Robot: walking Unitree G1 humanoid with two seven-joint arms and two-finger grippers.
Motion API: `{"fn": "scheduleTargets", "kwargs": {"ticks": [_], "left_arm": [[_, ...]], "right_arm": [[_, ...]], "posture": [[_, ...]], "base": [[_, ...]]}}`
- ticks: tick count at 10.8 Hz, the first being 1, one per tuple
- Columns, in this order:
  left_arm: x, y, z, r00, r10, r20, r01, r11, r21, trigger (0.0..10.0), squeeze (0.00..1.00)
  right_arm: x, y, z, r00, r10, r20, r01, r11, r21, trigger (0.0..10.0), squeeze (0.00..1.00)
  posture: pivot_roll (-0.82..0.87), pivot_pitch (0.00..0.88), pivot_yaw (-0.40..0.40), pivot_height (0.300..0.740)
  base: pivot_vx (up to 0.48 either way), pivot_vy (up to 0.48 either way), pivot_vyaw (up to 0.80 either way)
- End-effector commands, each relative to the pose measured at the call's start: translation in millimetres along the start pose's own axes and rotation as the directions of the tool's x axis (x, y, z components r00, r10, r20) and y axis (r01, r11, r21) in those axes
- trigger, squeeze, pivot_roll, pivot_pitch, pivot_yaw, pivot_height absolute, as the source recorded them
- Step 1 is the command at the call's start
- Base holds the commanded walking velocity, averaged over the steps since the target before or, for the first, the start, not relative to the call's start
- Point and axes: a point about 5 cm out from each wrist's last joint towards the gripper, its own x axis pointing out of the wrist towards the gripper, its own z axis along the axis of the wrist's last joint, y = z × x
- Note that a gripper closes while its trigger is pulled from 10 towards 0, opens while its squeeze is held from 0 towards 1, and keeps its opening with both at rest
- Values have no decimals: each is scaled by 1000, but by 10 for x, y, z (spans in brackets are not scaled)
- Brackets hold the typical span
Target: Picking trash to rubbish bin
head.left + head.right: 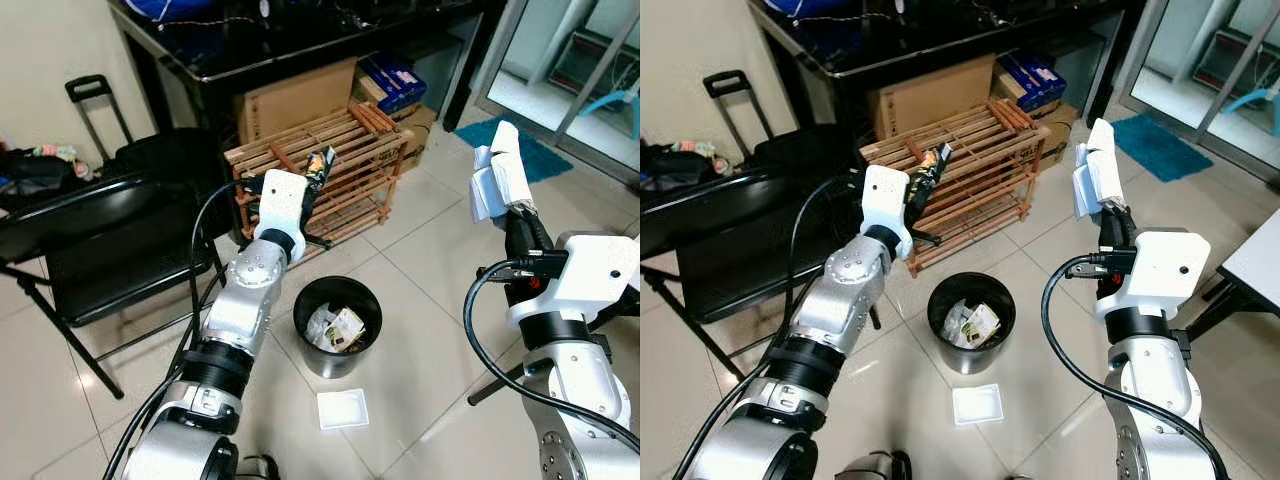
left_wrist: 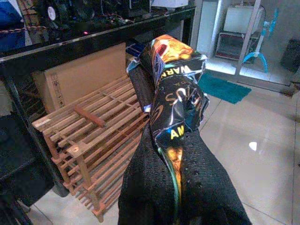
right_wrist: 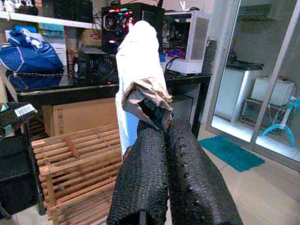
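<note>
**Both arms loaded, bin waiting below**

Over by the wall on the left, a black folding chair [image 1: 95, 235] stands beside a dark table [image 1: 300, 45] with a cardboard box [image 1: 295, 100] tucked under it. Next along, the left gripper [image 1: 318, 168] is raised in front of the wooden slatted rack [image 1: 345, 165], its fingers [image 2: 150, 187] pinched tight on a crumpled snack wrapper [image 2: 176, 89], dark with orange print. It holds the wrapper high and behind the black rubbish bin [image 1: 337, 325], so I judge it has yet to come forward over the opening.

That bin sits on the tiled floor between the two arms, already holding a few scraps of paper and packaging. A flat white square piece [image 1: 342, 408] lies on the tiles just in front of it, likely litter yet to be picked.

Farther right, the right gripper [image 1: 512, 215] points forward, fingers [image 3: 187, 178] closed on a wad of white paper [image 1: 498, 170]. It hangs well off to the side of the bin, presumably kept clear while waiting its turn.
</note>
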Motion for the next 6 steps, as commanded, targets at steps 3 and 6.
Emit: {"fn": "scheduleTargets", "kwargs": {"ticks": [3,6], "left_arm": [[-2,-42,70,999,-37,37,37,999,2,10000,0],[-11,-41,60,998,-50,36,50,999,5,10000,0]], "right_arm": [[-5,-5,14,1000,-3,-2,3,1000,-5,10000,0],[-17,14,20,1000,-2,0,2,1000,-5,10000,0]], "posture": [[76,100,-14,740],[74,103,-12,740]], "base": [[230,0,0],[369,0,0]]}}
